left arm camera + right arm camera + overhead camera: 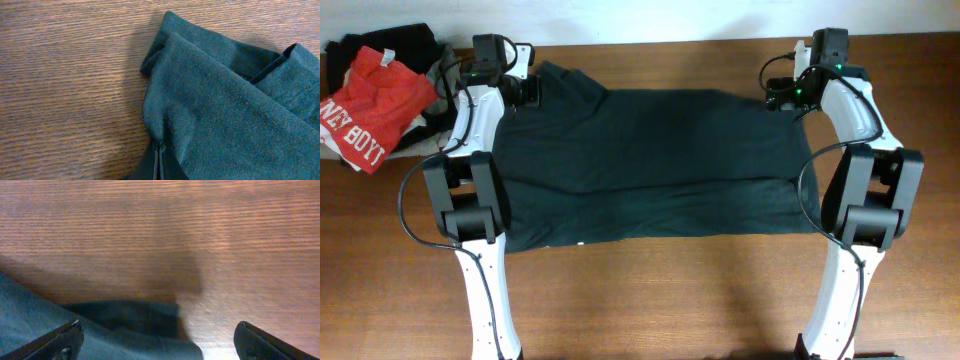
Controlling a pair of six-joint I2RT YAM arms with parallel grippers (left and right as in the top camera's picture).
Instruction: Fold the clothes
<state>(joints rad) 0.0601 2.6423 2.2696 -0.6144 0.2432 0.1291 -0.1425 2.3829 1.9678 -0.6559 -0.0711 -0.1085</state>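
Desk carries the dark T-shirt, spread flat across the middle, plain side up. A red shirt sits in a heap at the far-left corner. Left fingers are pinched tight on the T-shirt's far-left corner. Right fingers gape wide at the far-right edge, cloth partly btwn them, nothing held. Prob. next: right should close low on the hem, then both lift evenly & carry the far edge toward the near one w/o dragging.

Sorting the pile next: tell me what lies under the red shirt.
Under the red shirt a black garment sticks out behind and pale cloth below. What else it covers, and how many pieces, is hidden.
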